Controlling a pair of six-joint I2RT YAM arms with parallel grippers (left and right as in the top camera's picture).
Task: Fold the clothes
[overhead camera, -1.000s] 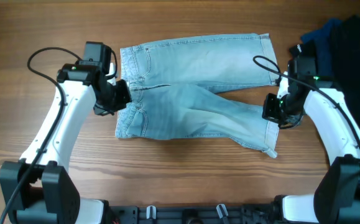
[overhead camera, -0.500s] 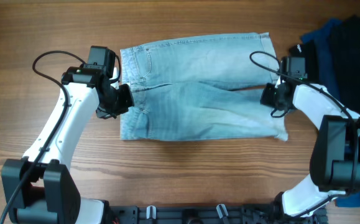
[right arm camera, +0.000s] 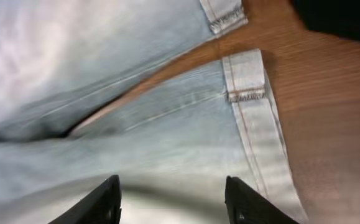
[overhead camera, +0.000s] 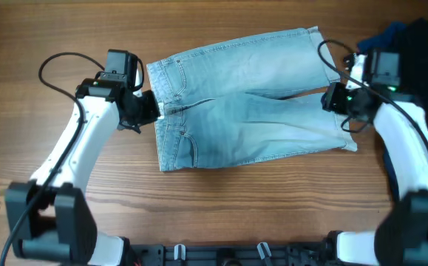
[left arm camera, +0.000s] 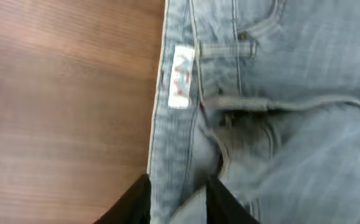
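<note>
Faded light-blue shorts (overhead camera: pixel 243 96): soft, matt woven denim with raised stitched seams, as I see it on my remote feed. The table (overhead camera: pixel 51 29) is brown wood, its grain clear under a low satin sheen. A white woven label (left arm camera: pixel 180 76) on the waistband looks smooth. The cuff hem (right arm camera: pixel 245 71) is rough and slightly frayed along its stitching. My rig's arms (overhead camera: pixel 73 145) have smooth, glossy white plastic shells, and the left gripper (left arm camera: pixel 178 202) is dull black. The dark garments (overhead camera: pixel 420 37) look like matt cloth.
</note>
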